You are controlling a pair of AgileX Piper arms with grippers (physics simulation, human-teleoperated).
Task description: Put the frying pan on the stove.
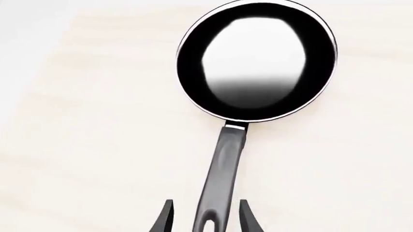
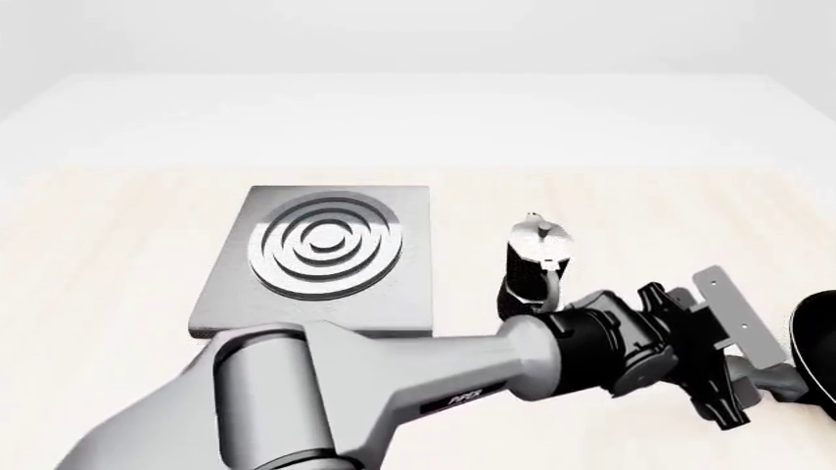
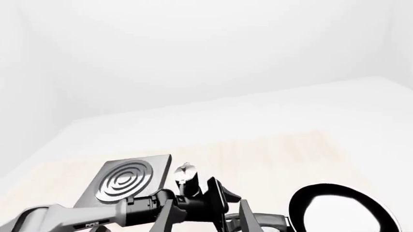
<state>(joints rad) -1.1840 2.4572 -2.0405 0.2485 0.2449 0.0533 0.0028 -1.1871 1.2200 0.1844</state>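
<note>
The frying pan is round and black with a glossy inside, and lies flat on the light wooden table. Its long dark grey handle points back between my left gripper's fingers. My left gripper is open, with one fingertip on each side of the handle's slotted end and a small gap on both sides. In the front view the left arm reaches across to the right, its gripper beside the pan at the right edge. The stove lies far to the left. My right gripper is open, empty and held high.
A black-and-silver moka pot stands between the stove and the pan, just behind the left arm's forearm. It also shows in the right wrist view, next to the stove and the pan.
</note>
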